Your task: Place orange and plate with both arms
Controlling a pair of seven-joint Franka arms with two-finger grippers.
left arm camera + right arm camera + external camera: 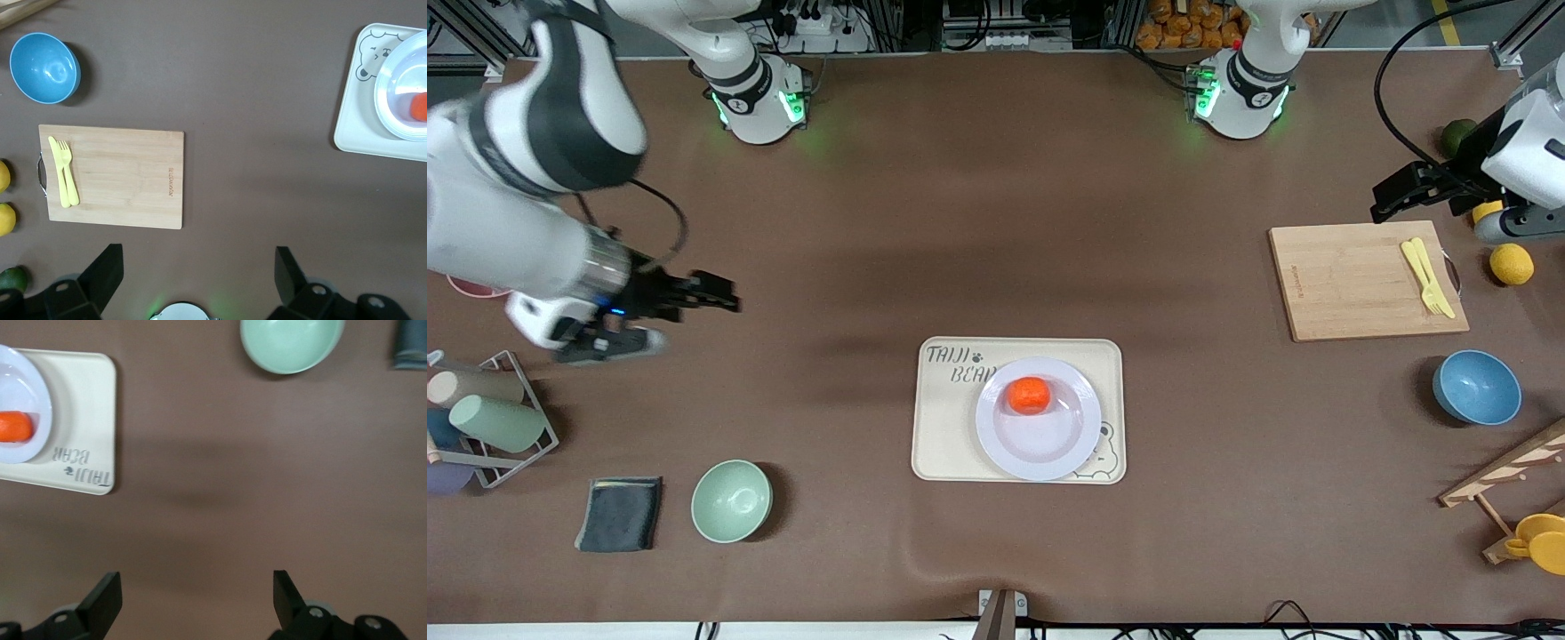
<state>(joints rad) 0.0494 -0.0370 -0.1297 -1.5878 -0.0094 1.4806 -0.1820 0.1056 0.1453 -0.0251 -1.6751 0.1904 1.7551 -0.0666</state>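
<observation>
The small reddish-orange orange (1029,395) lies on the pale lavender plate (1040,449), which rests on a cream bear tray (943,427) in the middle of the table. My right gripper (725,295) hangs open and empty over bare table toward the right arm's end. Its wrist view catches the plate (27,387) and orange (15,427) at the frame's edge, well apart from the open gripper (197,593). My left gripper (1387,200) is open and empty over the table beside the cutting board. The left wrist view shows the plate (400,87), the orange (419,107) and the open gripper (198,273).
At the left arm's end lie a wooden cutting board (1365,280) with a yellow fork and knife (1427,277), a blue bowl (1476,387), lemons (1512,264) and a dark green fruit (1456,135). A green bowl (731,500), grey cloth (620,514) and cup rack (489,427) sit at the right arm's end.
</observation>
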